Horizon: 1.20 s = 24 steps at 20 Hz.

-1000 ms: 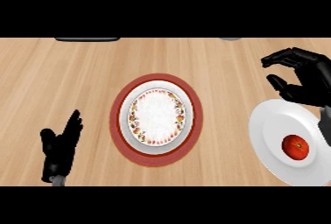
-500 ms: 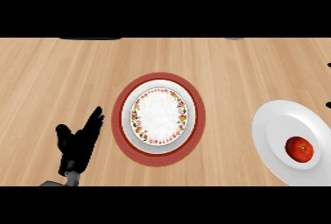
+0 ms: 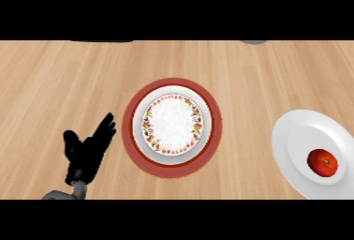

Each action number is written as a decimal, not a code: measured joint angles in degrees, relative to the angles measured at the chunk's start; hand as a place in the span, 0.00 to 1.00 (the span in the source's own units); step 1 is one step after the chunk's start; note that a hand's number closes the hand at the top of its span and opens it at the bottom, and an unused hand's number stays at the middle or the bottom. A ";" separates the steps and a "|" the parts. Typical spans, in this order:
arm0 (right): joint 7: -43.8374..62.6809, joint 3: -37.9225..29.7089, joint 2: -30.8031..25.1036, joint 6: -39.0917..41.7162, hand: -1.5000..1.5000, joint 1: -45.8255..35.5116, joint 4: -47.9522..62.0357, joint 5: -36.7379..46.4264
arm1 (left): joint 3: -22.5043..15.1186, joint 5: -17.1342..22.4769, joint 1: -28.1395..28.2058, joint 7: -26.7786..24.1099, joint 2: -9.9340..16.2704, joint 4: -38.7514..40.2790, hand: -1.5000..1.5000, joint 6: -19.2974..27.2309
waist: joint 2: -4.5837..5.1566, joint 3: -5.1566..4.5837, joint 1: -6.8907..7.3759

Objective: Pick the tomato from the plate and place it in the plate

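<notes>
A red tomato (image 3: 323,162) lies on a plain white plate (image 3: 294,140) at the right edge of the head view. In the middle sits a second plate (image 3: 173,124), white with a patterned rim and a broad red border. My left hand (image 3: 86,153) rests at the lower left, open, fingers pointing up and a little to the right, just left of the red-bordered plate. My right hand does not show in the view.
The wooden counter (image 3: 69,84) stretches around both plates. Dark and grey shapes (image 3: 254,41) peek in along the far edge at the top.
My right hand, curled above the white plate a second ago, has left the view on the right. The view has shifted, and my left hand now tilts more to the right.
</notes>
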 measured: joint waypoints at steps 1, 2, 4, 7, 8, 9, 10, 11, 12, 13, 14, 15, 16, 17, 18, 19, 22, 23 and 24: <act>-0.75 1.50 -0.97 -0.56 0.00 0.43 -0.91 2.02 | 0.13 0.02 -0.07 0.40 0.14 -0.25 0.50 0.06 | -0.09 -0.03 -0.13; -1.25 2.83 -2.27 -0.79 0.00 0.55 -1.71 3.75 | -0.28 -0.21 0.52 0.30 -0.10 -0.61 0.50 0.22 | -0.16 -0.03 -0.09; -2.17 5.30 -3.84 -1.58 0.00 0.21 -2.87 6.99 | -0.14 -0.28 0.53 0.25 -0.29 -0.25 0.50 0.23 | -0.24 -0.04 -0.22; -3.78 8.50 -4.60 -3.91 0.00 0.41 -3.83 11.67 | 0.40 -0.17 1.00 -0.29 -0.05 -0.03 0.50 -0.51 | -0.42 -0.07 -0.59; -4.04 9.49 -4.53 -4.68 0.00 0.21 -4.03 13.22 | 0.58 -0.19 0.79 -0.13 -0.20 0.27 0.50 -0.51 | -0.48 -0.06 -0.70; -4.86 10.44 -4.15 -5.82 0.00 0.44 -3.53 14.86 | 0.96 0.07 1.04 -0.68 -0.01 0.25 0.50 -1.17 | -0.50 -0.08 -0.72; -5.10 11.26 -3.77 -6.53 0.00 0.44 -3.69 16.17 | 1.00 -0.01 1.06 -0.20 -0.16 0.06 0.50 -0.97 | -0.54 -0.08 -0.85; -5.40 11.78 -3.38 -7.12 0.00 0.52 -3.68 17.23 | 1.15 -0.18 1.20 0.31 -0.14 -0.33 0.50 -0.71 | -0.58 -0.10 -0.97; -5.85 12.18 -3.25 -7.78 0.00 1.01 -4.12 18.13 | 1.30 -0.33 1.29 0.47 -0.14 -0.31 0.50 -0.76 | -0.63 -0.11 -1.17; -5.81 12.41 -3.14 -8.10 0.00 1.56 -4.82 18.75 | 1.35 -0.69 1.69 0.67 -0.30 -0.82 0.50 -0.30 | -0.68 -0.14 -1.35; -5.22 12.58 -2.95 -8.35 0.00 2.22 -6.37 19.13 | 1.20 -1.08 1.64 0.95 -0.76 -0.87 0.50 0.06 | -0.75 -0.15 -1.58; -5.00 12.71 -2.12 -8.92 0.00 2.60 -6.88 19.88 | 1.56 -1.18 1.81 0.56 -0.89 -0.70 0.50 -0.12 | -0.78 -0.17 -1.67; -4.90 12.77 -1.28 -9.46 0.00 2.68 -7.01 20.90 | 1.81 -1.23 1.93 0.79 -0.93 -1.05 0.50 -0.30 | -0.78 -0.19 -1.70; -4.82 12.82 -0.86 -10.01 0.00 3.49 -7.67 21.74 | 2.34 -1.21 2.03 0.27 -0.88 -0.45 0.50 -0.87 | -0.81 -0.19 -1.80; -4.30 12.78 -0.21 -10.53 0.00 3.86 -8.30 22.70 | 2.41 -1.66 1.63 0.04 -1.26 0.26 0.50 -1.02 | -0.87 -0.14 -1.88; -3.86 12.60 -0.12 -10.36 0.00 4.25 -8.95 23.39 | 2.78 -1.74 1.49 -0.20 -1.40 0.70 0.50 -1.45 | -0.91 -0.11 -1.93; -3.64 13.33 1.15 -10.91 0.00 5.79 -9.36 26.11 | 3.41 -2.15 1.33 0.04 -1.78 0.92 0.50 -1.68 | -0.96 -0.09 -1.97; -2.94 13.32 0.99 -10.27 0.00 6.40 -10.71 26.33 | 3.41 -2.51 1.29 0.24 -2.03 0.84 0.50 -1.52 | -0.99 -0.07 -2.07; -2.59 13.22 0.87 -9.82 0.00 7.09 -11.60 26.64 | 3.39 -2.81 1.69 0.28 -2.27 0.22 0.50 -1.34 | -1.00 -0.10 -2.10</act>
